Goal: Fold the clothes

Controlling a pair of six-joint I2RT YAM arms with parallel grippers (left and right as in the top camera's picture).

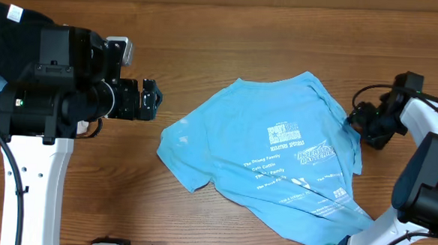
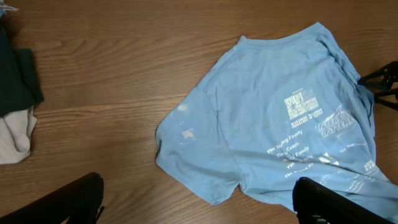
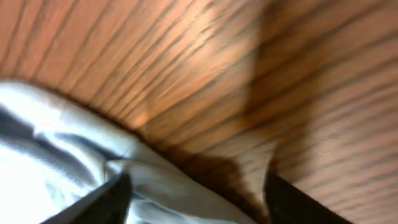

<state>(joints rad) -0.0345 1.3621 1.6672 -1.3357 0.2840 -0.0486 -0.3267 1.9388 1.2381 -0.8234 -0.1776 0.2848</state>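
Shirt (image 1: 278, 148): light blue, lying on the counter (image 1: 209, 32) right of centre. It is spread out but skewed and rumpled, not folded. White print (image 1: 296, 153) faces up. Its lower right part runs toward the front edge, beside the right arm's base.

Left fingers (image 1: 152, 100): wide open, holding nothing. They hang over bare wood left of the shirt, apart from it. In the left wrist view both finger tips show at the bottom corners, with the shirt's near edge between and beyond them.

Right fingers (image 1: 358, 121): at the shirt's right edge. The right wrist view is blurred. The two fingers stand apart, and a pale fold of fabric crosses the gap from the left, with wood showing on the other side. Read as open. I cannot tell whether either finger touches the cloth.

Far left of the counter: a dark cloth (image 2: 15, 81) with a white cloth (image 2: 15, 134) just beside it, both well apart from the shirt.
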